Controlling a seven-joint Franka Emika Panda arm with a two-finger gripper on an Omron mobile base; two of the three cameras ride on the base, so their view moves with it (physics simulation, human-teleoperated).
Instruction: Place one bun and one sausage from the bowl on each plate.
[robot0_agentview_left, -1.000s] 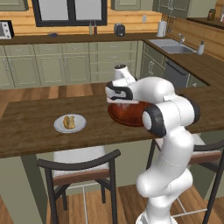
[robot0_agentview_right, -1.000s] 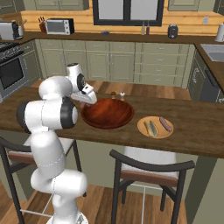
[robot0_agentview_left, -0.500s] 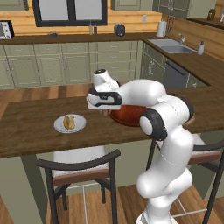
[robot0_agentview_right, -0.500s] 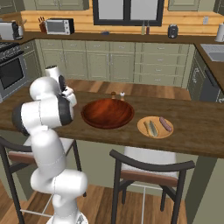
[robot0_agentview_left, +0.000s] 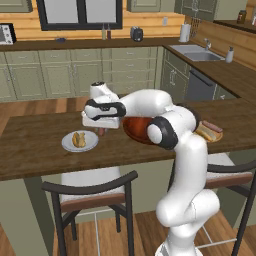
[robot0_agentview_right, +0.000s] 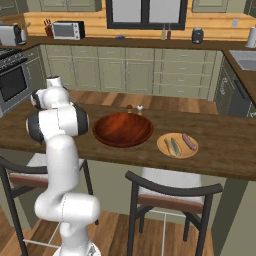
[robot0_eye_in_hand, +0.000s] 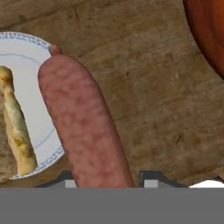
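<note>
Hovering over the wooden counter (robot0_agentview_left: 30, 145) in the left base view, the gripper (robot0_agentview_left: 101, 131) hangs just at 3 o'clock of the pale plate (robot0_agentview_left: 80, 142), which already carries a bun (robot0_agentview_left: 78, 139); a dark stub shows below the hand, and behind the arm sits the bowl (robot0_agentview_left: 135, 131).

From the right base view, the bowl (robot0_agentview_right: 122, 130) looks empty, and the tan-orange plate (robot0_agentview_right: 177, 145) at its 3 o'clock holds a bun and a sausage.

Along the hand view, the sausage (robot0_eye_in_hand: 83, 122) rises from between the finger tips, so the fingers appear closed on it; its far end overlaps the pale plate's (robot0_eye_in_hand: 26, 74) rim, with the bowl's edge (robot0_eye_in_hand: 210, 30) at 1 o'clock.

To finish well, shift further over the plate, lower until the sausage nearly lies beside the bun, then release.
</note>
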